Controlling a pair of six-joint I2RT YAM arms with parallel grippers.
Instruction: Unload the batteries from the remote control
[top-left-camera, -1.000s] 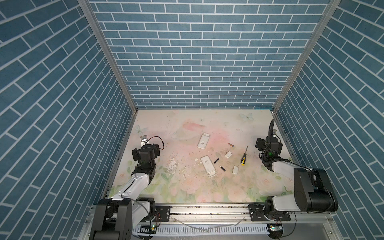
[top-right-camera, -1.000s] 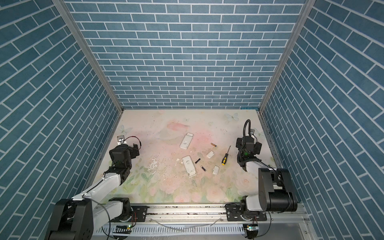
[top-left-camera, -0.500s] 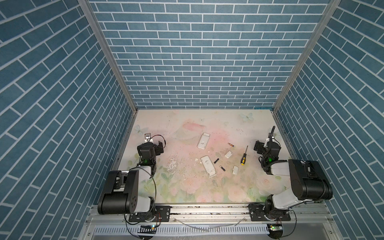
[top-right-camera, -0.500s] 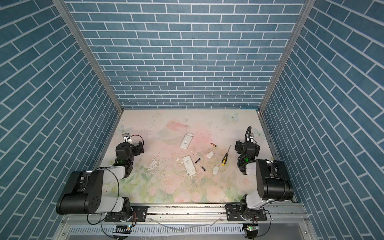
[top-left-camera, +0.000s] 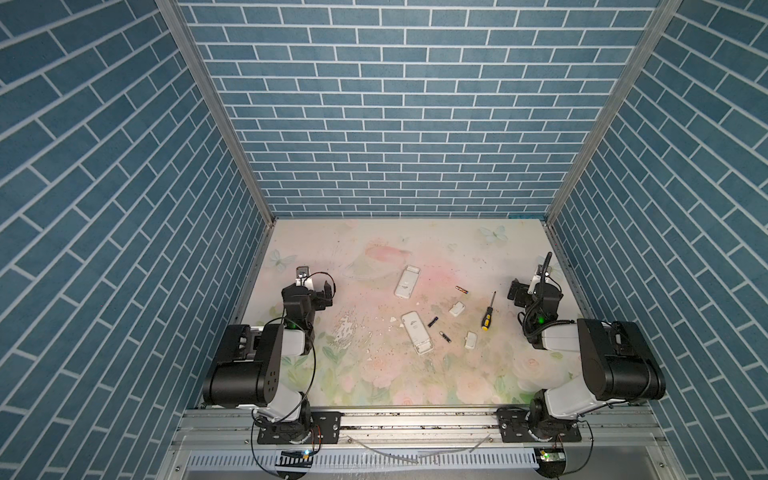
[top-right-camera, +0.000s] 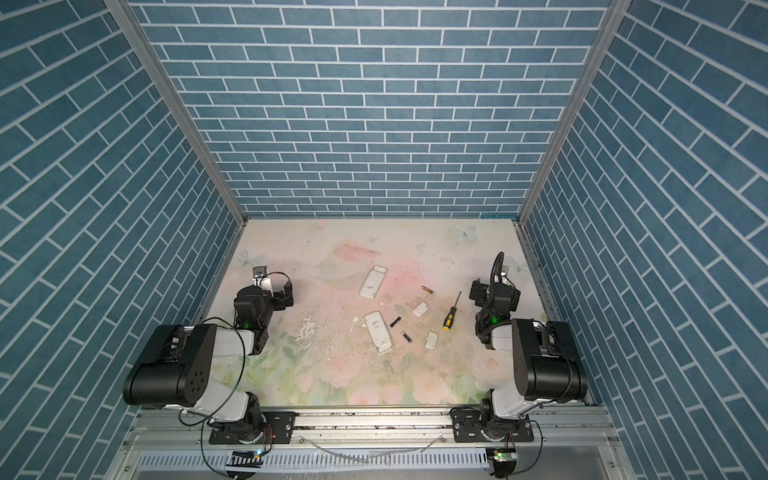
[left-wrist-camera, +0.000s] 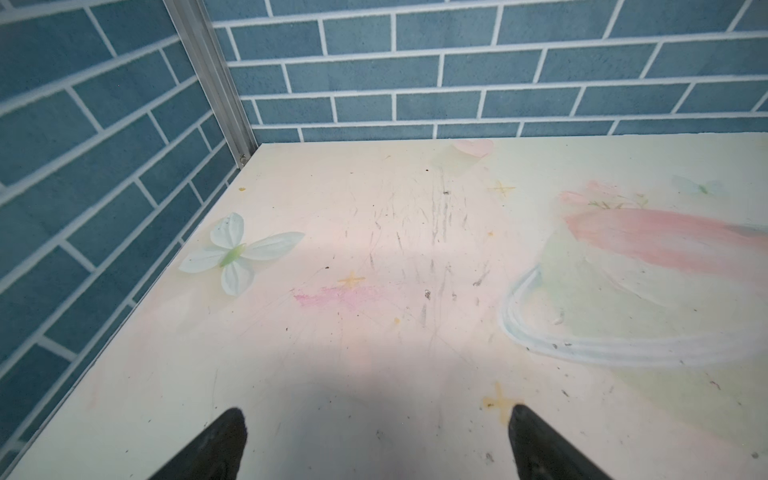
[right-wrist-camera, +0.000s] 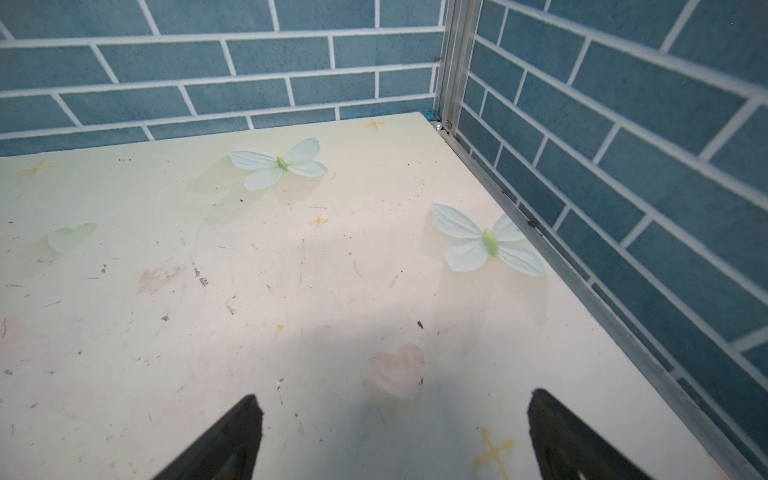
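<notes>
Two white remote controls (top-left-camera: 407, 281) (top-left-camera: 417, 332) lie mid-table in both top views, also as remotes (top-right-camera: 373, 282) (top-right-camera: 378, 332). Three batteries lie loose on the mat: a copper-brown one (top-left-camera: 461, 289) (top-right-camera: 427, 290) and two black ones (top-left-camera: 433, 321) (top-left-camera: 445, 336). My left gripper (top-left-camera: 309, 289) (left-wrist-camera: 376, 419) sits open over bare mat by the left wall, far from them. My right gripper (top-left-camera: 535, 287) (right-wrist-camera: 395, 405) is open by the right wall, nothing between its fingers. Neither wrist view shows a remote or battery.
Two small white cover plates (top-left-camera: 456, 308) (top-left-camera: 470, 339) and a black-and-yellow screwdriver (top-left-camera: 487, 316) lie right of the remotes. Blue brick walls close in the floral mat (top-left-camera: 374, 374) on three sides. White flecks (top-left-camera: 345, 330) sit left of the nearer remote.
Both arms have folded back, their big black links swinging up over the front rail. The grippers stay near the side walls, still open. Nothing on the mat moved.
</notes>
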